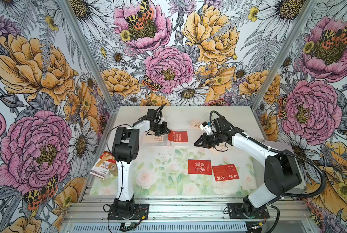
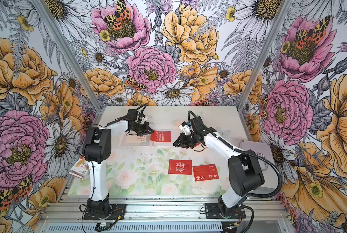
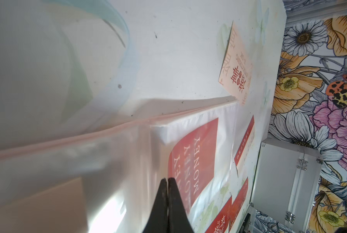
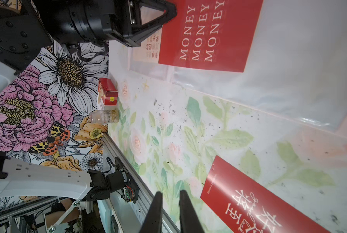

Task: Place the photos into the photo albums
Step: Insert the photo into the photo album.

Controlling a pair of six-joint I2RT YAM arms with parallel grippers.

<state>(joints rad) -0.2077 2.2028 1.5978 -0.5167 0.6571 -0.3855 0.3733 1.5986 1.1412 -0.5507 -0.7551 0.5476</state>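
Both top views: high up front, looking down over the whole table. Wrist cams low, close-up; both share the MONEY card.

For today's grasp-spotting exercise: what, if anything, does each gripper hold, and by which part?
Left gripper, shut, seemingly pinches a clear sleeve edge of the photo album; right gripper holds nothing.

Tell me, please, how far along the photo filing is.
Done: the MONEY photo and a cream photo look sleeved in the album. In hand: seemingly a clear sleeve edge of the album, in the shut left pincer; right pincer open, empty. Left: two red photos on the mat, a red-and-cream one by the right gripper and a loose cream photo at the back.
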